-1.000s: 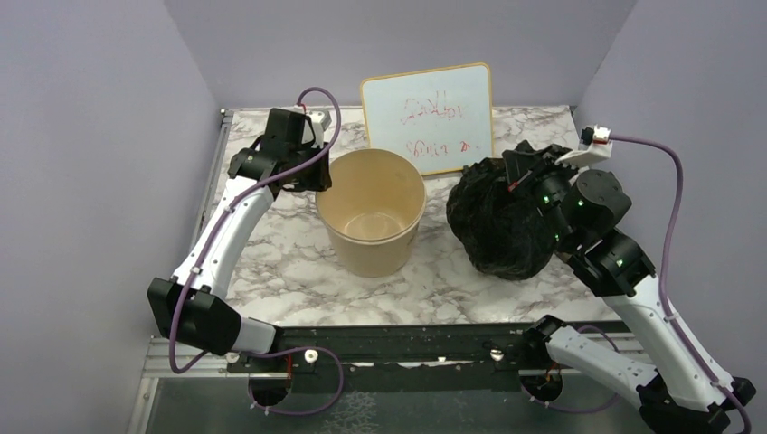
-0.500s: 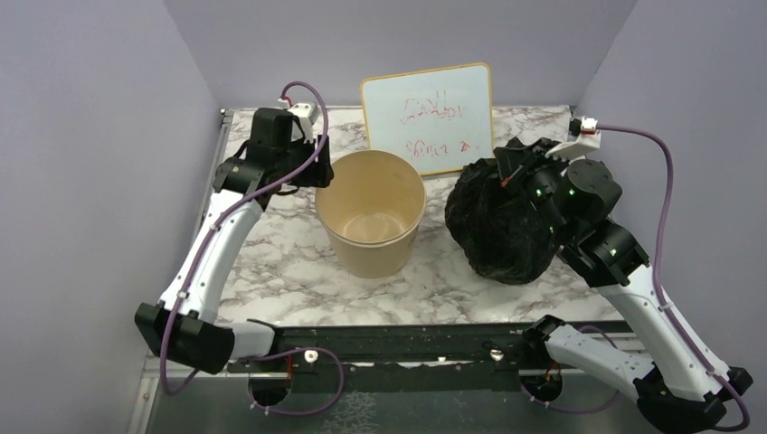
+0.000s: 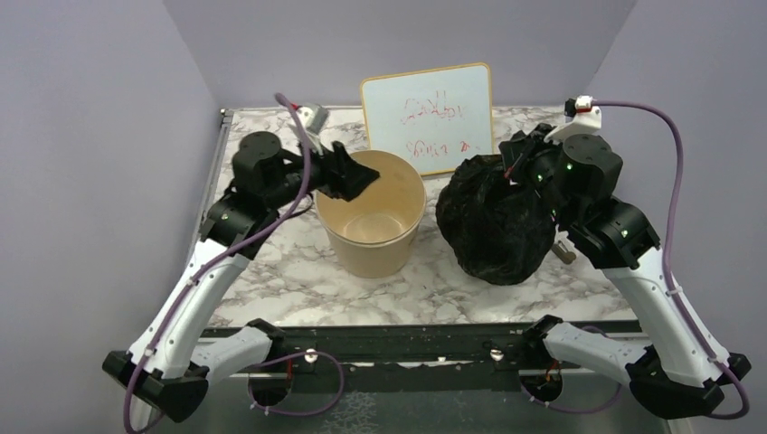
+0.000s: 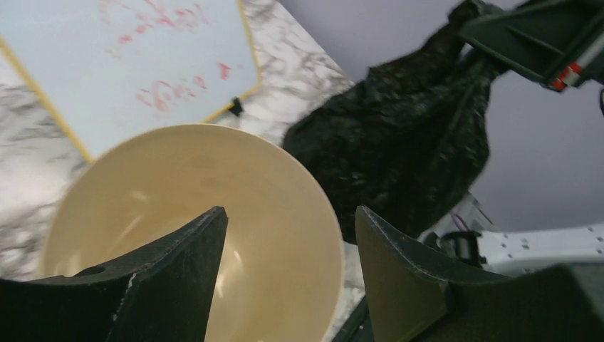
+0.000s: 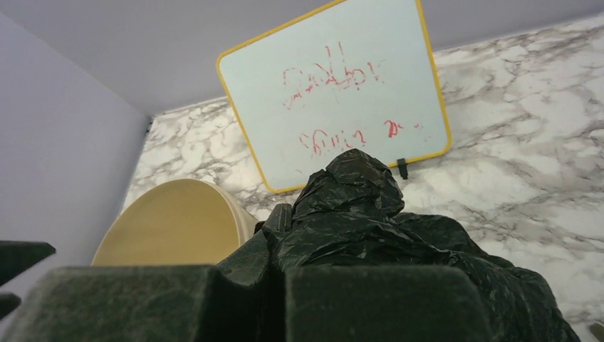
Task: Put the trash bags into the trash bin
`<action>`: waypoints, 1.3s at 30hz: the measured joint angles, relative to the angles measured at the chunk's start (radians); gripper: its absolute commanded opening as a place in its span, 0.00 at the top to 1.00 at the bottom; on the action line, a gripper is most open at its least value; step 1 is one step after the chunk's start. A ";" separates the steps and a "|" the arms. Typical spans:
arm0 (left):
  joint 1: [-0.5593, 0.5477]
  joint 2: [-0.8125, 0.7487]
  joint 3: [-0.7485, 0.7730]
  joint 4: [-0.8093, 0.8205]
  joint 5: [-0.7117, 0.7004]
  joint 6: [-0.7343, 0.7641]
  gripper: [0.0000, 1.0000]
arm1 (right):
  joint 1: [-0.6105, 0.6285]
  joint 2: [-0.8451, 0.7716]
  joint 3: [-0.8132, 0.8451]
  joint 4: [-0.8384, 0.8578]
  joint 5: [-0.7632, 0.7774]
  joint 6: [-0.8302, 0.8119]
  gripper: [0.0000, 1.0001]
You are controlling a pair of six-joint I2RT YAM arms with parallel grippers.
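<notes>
Nearest on the marble table [image 3: 298,271], the trash bin [image 3: 371,237] stands upright at the centre with its mouth facing up. Just to its right is the trash bag [image 3: 496,226], a crinkled black bundle about as large as the bin. Whether the bag's bottom rests on the table cannot be told. The right gripper [image 3: 517,170] is clamped on the bag's gathered top, with plastic bunched between its jaws. Opposite it, the left gripper [image 3: 355,176] hovers over the bin's far left rim, its jaws spread wide and only the bin's cream interior showing between them. Farthest back, a whiteboard [image 3: 427,117] with red writing stands propped behind the bin.
</notes>
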 measured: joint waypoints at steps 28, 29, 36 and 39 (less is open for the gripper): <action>-0.881 0.508 -0.091 0.335 -0.486 0.027 0.15 | -0.455 0.039 -0.101 -0.135 -0.266 -0.035 0.99; -0.881 0.517 -0.093 0.348 -0.504 0.021 0.14 | -0.466 0.040 -0.103 -0.134 -0.270 -0.037 0.99; -0.881 0.598 -0.106 0.440 -0.623 -0.034 0.08 | -0.487 0.041 -0.110 -0.134 -0.294 -0.040 0.99; -0.881 0.648 -0.106 0.465 -0.649 -0.055 0.05 | -0.487 0.040 -0.110 -0.135 -0.310 -0.044 0.99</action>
